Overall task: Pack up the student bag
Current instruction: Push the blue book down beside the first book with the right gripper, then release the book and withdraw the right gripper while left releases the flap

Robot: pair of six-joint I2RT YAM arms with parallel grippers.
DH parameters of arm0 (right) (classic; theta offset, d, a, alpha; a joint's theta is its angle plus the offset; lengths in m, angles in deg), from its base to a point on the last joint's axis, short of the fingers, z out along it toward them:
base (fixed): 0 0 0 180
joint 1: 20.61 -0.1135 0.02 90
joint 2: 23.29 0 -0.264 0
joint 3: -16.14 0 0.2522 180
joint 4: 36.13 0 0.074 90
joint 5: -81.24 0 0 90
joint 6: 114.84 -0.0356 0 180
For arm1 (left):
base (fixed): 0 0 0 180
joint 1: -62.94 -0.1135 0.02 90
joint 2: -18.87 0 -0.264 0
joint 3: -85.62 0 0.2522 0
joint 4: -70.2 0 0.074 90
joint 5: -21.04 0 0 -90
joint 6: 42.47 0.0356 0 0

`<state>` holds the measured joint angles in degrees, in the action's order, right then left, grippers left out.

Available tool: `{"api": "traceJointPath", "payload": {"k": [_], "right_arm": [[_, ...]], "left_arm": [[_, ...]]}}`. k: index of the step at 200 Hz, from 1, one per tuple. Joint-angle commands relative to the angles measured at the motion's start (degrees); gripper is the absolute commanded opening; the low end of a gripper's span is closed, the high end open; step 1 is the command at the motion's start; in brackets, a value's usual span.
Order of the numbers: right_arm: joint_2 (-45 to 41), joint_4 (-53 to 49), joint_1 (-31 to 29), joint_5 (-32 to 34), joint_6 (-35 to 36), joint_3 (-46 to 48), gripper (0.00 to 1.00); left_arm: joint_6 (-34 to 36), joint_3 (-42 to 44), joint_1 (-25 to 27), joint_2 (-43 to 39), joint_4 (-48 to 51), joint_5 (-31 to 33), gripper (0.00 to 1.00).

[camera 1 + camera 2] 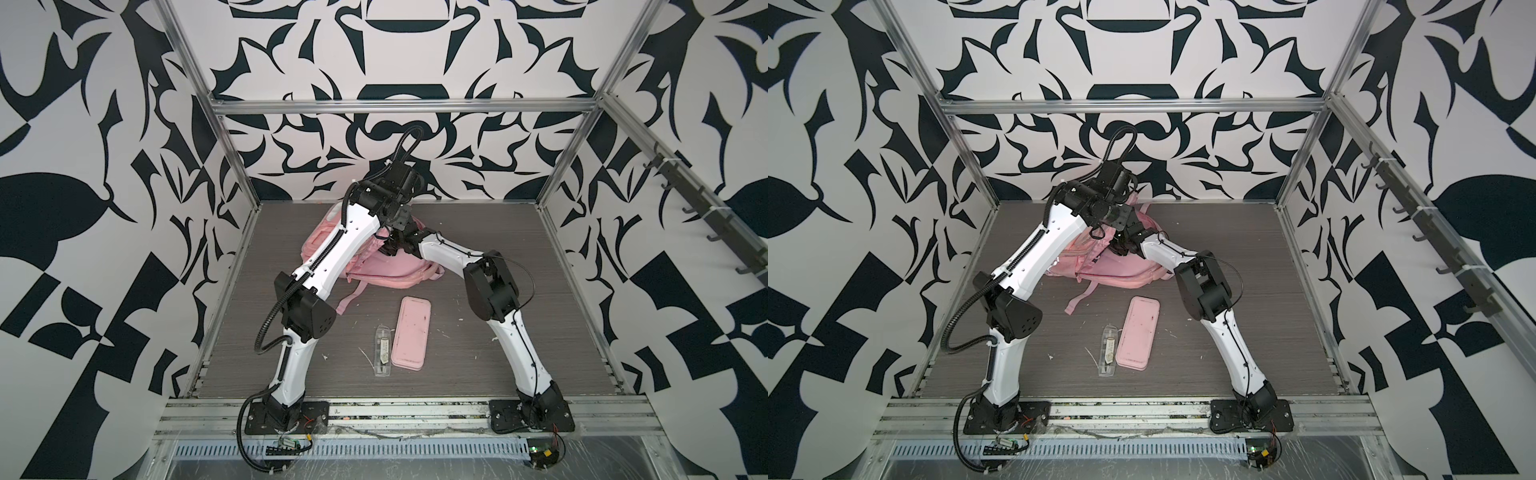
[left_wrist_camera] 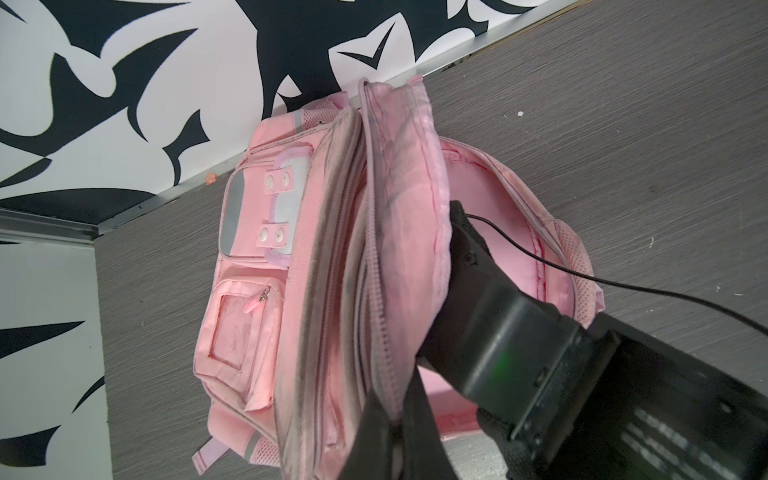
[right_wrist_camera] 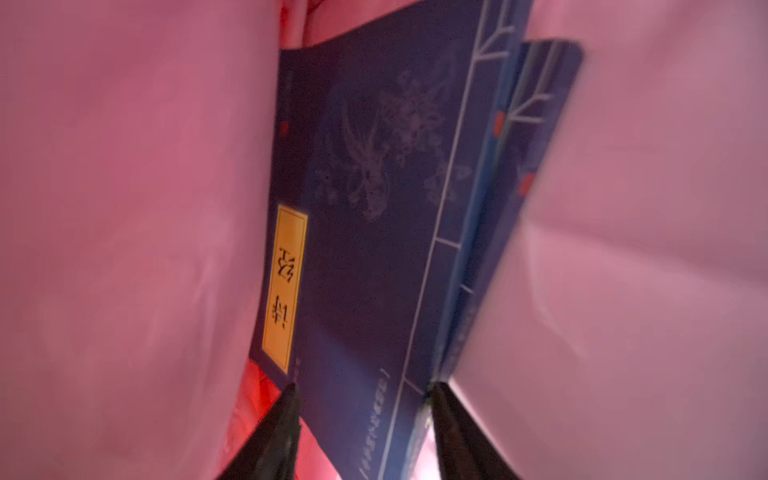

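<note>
**Position.** The student bag (image 1: 395,270) lies at 12 o'clock on the table (image 1: 519,332), with its main compartment gaping.

**Grippers.**
- Your left gripper (image 2: 395,428) is clamped on the zip edge and holds the flap (image 2: 407,187) up.
- Your right gripper (image 3: 365,399) is inside the bag, jaws apart on either side of a blue book's (image 3: 374,208) corner. I cannot tell whether the pads touch the book.

**Risks.**
- If you draw the right arm out askew, a fingertip may hook the cover or the lining and drag the book out.
- Its thin cable (image 2: 582,270) crosses the bag's rim and could snag on the zip.
- If the left pinch slips, the flap drops onto the right wrist.

**Outstanding.** The pencil case (image 1: 412,332) and the clear case (image 1: 382,351), toward 6 o'clock, are not yet packed.
</note>
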<state>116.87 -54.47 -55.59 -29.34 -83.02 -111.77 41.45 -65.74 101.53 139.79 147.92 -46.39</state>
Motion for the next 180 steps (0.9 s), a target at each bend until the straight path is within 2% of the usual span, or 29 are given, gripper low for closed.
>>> {"api": "traceJointPath", "payload": {"k": [1, 35, 66, 112, 180], "right_arm": [[0.0, 6.3, -1.0, -3.9, -1.6, -1.7, 0.44], [-2.0, 7.8, -1.0, -4.3, -1.3, 2.5, 0.42], [-7.5, 11.4, 0.2, -4.4, -1.2, 12.8, 0.49], [-22.6, 13.2, 2.8, -1.8, 2.1, 34.5, 0.49], [-47.2, -0.2, 3.8, 11.1, 15.6, 56.1, 0.49]], "left_arm": [[-0.8, 0.0, 0.1, -1.7, -0.9, -0.9, 0.0], [-0.6, 0.4, 0.1, -1.0, -1.2, -0.9, 0.0], [-0.7, 0.4, 0.1, 0.2, -1.4, -1.3, 0.0], [-1.8, 0.3, 0.3, 2.2, -2.5, -4.2, 0.0], [-2.0, -4.6, 5.6, 10.1, -2.4, -5.4, 0.0]]}}
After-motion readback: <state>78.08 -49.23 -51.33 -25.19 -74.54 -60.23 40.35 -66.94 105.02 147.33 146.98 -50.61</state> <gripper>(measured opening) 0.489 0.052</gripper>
